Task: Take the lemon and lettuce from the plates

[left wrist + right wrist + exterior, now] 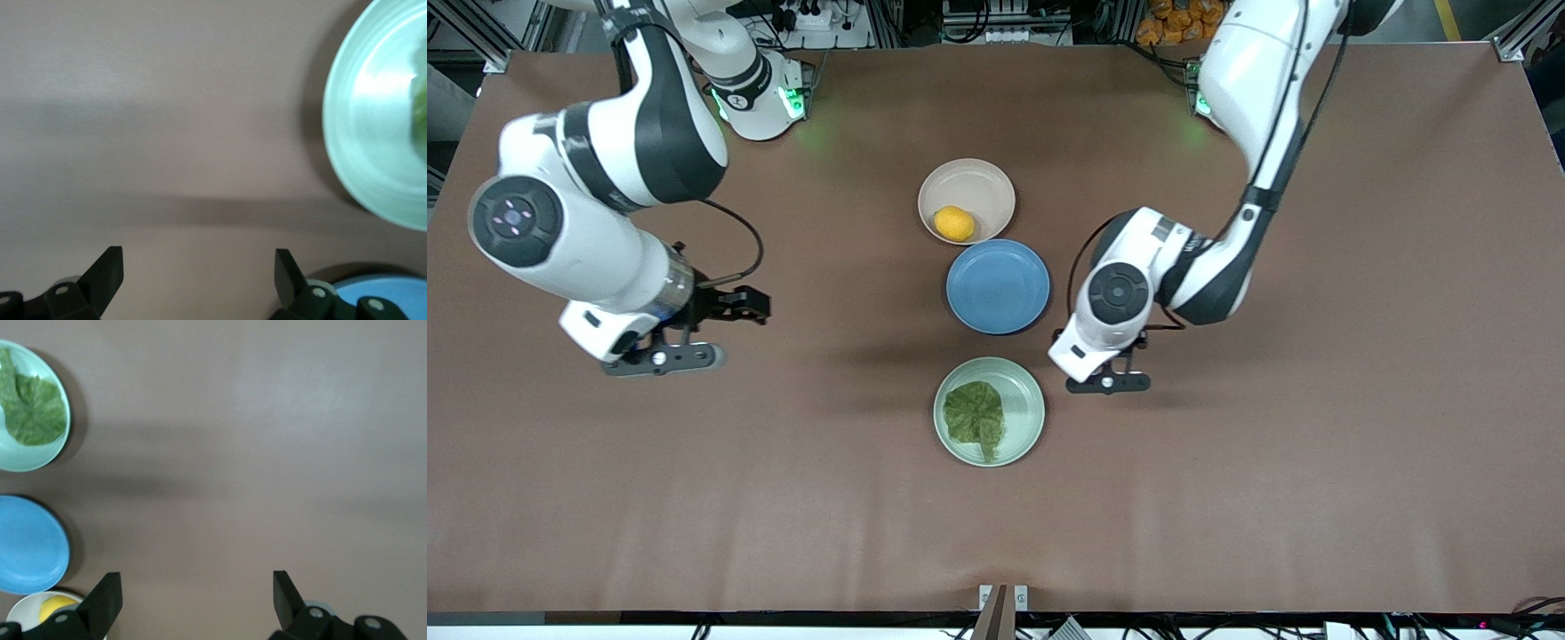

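The lemon (954,223) lies on the beige plate (983,182), the plate farthest from the front camera. The lettuce (975,418) lies flat on the mint plate (1024,391), the nearest one. My left gripper (1094,351) hangs open over bare table beside the mint plate, toward the left arm's end. The left wrist view shows its empty gripper (199,257), the mint plate (373,133) and a sliver of lettuce (420,107). My right gripper (654,333) is open over bare table toward the right arm's end, well apart from the plates. Its wrist view shows the empty gripper (197,580), lettuce (30,410) and lemon (57,608).
An empty blue plate (998,286) sits between the beige and mint plates, almost touching the beige one. It also shows in the wrist views as the blue plate (30,543) and blue plate (387,297). Brown table surface (1316,444) spreads all around.
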You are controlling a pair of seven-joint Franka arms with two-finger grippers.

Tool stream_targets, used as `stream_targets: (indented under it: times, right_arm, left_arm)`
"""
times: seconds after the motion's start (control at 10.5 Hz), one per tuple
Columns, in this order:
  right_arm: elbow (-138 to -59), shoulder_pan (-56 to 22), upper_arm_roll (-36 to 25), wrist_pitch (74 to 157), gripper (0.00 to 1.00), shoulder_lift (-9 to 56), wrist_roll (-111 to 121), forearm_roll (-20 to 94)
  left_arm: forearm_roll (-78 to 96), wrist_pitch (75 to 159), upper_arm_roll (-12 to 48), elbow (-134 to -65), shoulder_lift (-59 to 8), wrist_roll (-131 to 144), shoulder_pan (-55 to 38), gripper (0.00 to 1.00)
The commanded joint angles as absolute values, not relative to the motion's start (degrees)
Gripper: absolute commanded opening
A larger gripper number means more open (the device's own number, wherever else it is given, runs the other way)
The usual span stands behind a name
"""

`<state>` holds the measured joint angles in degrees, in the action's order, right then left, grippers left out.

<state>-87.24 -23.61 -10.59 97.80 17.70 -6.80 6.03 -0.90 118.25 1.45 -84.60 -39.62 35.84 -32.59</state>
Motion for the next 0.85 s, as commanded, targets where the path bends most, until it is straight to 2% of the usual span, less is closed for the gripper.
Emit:
stream_targets:
  times: [0.0,0.47,0.76]
  right_arm:
    - [-92.27,-27.14,-10.9,99.66,1.0,17.22,-7.38,10.19]
    - [-103.33,-37.59,-10.81,110.19,1.0,15.74,-17.82,10.28]
    - [-113.96,-44.54,-10.81,119.51,1.0,13.19,-22.67,10.28]
  left_arm:
    - [0.44,125.12,0.79,-83.06,-40.51,44.27,-33.83,1.0]
    - [0.09,143.23,0.53,-83.06,-45.96,55.17,-37.7,1.0]
    - [0.09,152.19,0.44,-83.06,-48.24,57.56,-39.72,1.0]
